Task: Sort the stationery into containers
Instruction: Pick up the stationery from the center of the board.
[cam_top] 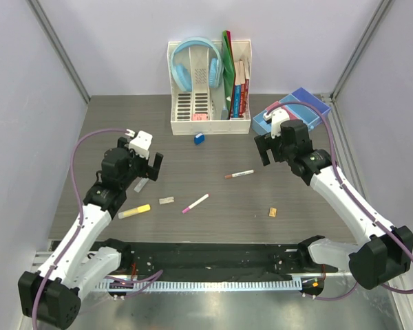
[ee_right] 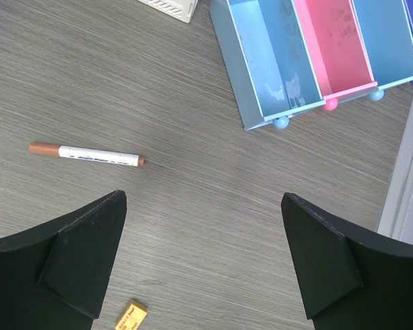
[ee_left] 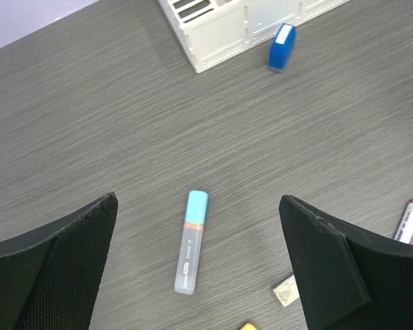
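left gripper [ee_left: 197,206]: jaws spread wide, gripping nothing; matte black wedge-shaped fingers [ee_left: 69,261], one face finely meshed.
under left jaws: translucent grey tube-shaped pen with a teal cap [ee_left: 191,242] and an orange band, flat on the table, centred in the gap, touched by neither finger.
right gripper [ee_right: 203,199]: jaws released just as wide, holding nothing; smooth, angular black plastic.
under right jaws: dark grey wood-grain table top [ee_right: 193,103], finely streaked.
beside left jaws: small grey block [ee_left: 286,290] just by the right finger; pink-tipped white pen [ee_left: 409,220] at the frame edge, partly behind that finger.
beside right jaws: white marker with a brownish cap [ee_right: 87,153], flat, beyond the left finger; small tan block [ee_right: 132,316] with dark print, at the lower edge.
farther from left jaws: small blue block [ee_left: 281,47] with a white label, just beside the white slotted plastic organiser [ee_left: 220,34].
containers: row of opaque plastic rectangular bins [ee_right: 265,118], joined side by side, blue, pink, light blue and a purple-blue sliver, with small ball knobs at the near ends; well apart from every loose item.
in the bins: bare scuffed floors in the blue and pink ones; the others cropped.
top view only: most of the yellow highlighter [cam_top: 135,211] near the left arm; light-blue headphones [cam_top: 196,65] and upright red, green and blue books [cam_top: 237,86] in the organiser.
wrist views only: scuffs on the bin floors; the full length of the teal-capped pen, mostly tucked under the gripper from above.
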You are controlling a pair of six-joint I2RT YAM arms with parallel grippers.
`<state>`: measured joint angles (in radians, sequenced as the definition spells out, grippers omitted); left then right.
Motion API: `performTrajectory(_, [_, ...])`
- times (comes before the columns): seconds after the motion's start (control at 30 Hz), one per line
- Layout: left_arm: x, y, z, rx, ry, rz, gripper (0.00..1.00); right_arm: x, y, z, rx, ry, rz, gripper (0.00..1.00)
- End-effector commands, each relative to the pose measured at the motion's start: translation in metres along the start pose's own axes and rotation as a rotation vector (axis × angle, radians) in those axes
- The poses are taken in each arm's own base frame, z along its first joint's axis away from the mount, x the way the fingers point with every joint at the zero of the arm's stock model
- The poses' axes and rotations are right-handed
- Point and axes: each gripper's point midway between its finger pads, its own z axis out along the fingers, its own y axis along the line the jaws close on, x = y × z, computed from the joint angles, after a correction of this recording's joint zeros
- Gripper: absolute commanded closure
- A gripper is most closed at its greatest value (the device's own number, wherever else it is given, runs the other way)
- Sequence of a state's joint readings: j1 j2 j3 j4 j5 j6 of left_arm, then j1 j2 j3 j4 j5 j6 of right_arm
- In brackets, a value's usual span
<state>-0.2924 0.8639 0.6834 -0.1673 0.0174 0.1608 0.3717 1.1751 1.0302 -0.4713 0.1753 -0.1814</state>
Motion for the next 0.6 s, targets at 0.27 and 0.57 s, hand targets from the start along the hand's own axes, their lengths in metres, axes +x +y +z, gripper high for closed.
performTrajectory(0.27, [-0.021, -0.057, 0.064, 0.358, -0.063, 0.043, 0.0, -0.002, 0.0, 0.014, 0.009, -0.002, -0.03, 0.0])
performTrajectory(0.57, [-0.009, -0.085, 0.138, 0.585, -0.051, 0.199, 0.0, 0.017, -0.009, 0.037, 0.078, 0.093, -0.095, 0.0])
